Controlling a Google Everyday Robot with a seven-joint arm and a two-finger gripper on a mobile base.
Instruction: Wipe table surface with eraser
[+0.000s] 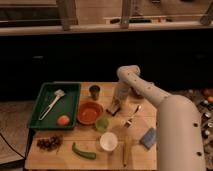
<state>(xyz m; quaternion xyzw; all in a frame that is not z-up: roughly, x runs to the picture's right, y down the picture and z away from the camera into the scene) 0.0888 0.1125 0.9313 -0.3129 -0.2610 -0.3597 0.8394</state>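
One eraser (114, 108), dark and small, down on the table (115, 155) right under the claw (115, 105), squeezed between the shut fingers. Hard to see where claw ends and eraser begins. Right edge of the table hidden behind the big white arm (172, 120). Just left of the claw, a red bowl (90, 113) and a green cup (102, 124); behind, a dark cup (94, 91). Right beside, a fork (132, 116). Farther off, a blue pad (148, 138), white bowl (108, 141), green tray (41, 121) and grapes (48, 143).
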